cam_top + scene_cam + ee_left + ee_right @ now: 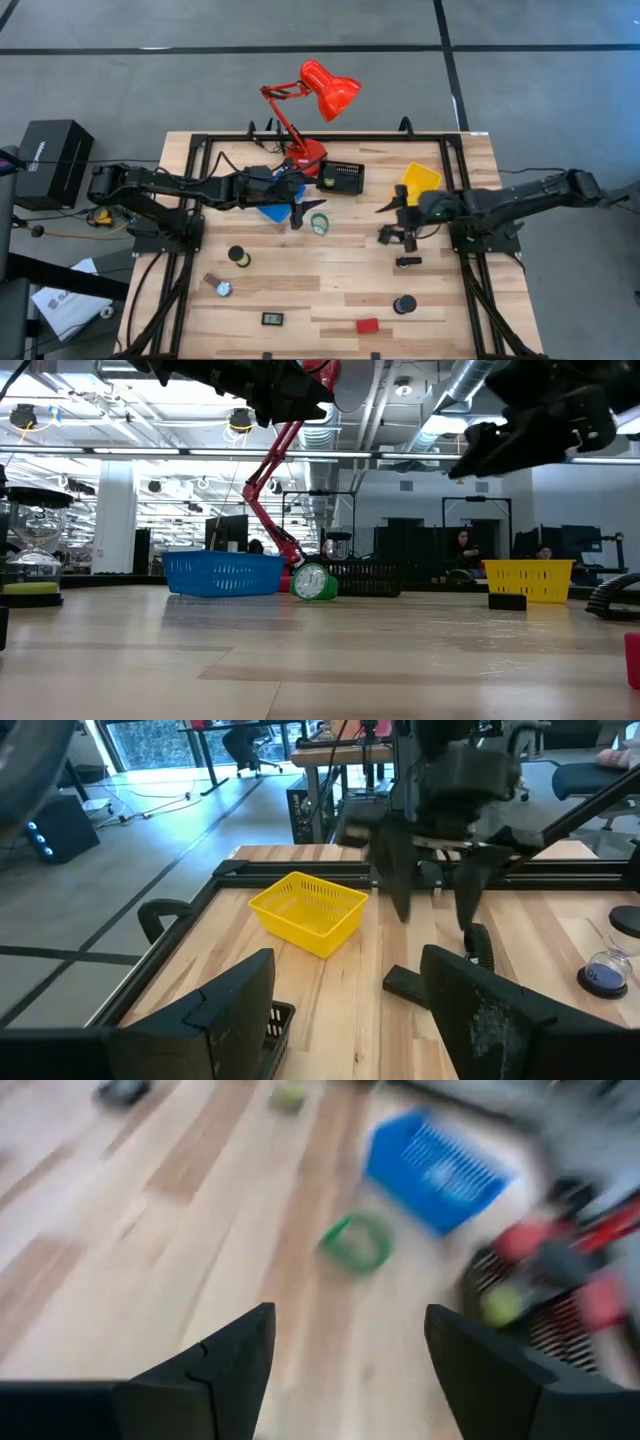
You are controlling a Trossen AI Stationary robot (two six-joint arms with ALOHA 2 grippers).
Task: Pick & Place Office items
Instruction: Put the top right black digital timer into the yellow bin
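Green watch just beside left fingers (pixel 297 214), both grippers empty.

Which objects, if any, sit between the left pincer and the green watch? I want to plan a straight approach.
Nothing visible does. In the high view the left pincer hangs open just left of the green watch, with only bare wood between them. The blue bin lies under the arm, behind the pincer, not in the path.

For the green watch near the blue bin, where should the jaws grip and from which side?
The watch rests on its side, beside the blue bin. Probably best from straight above, jaws across the strap; its open side, away from the bin, leaves room.
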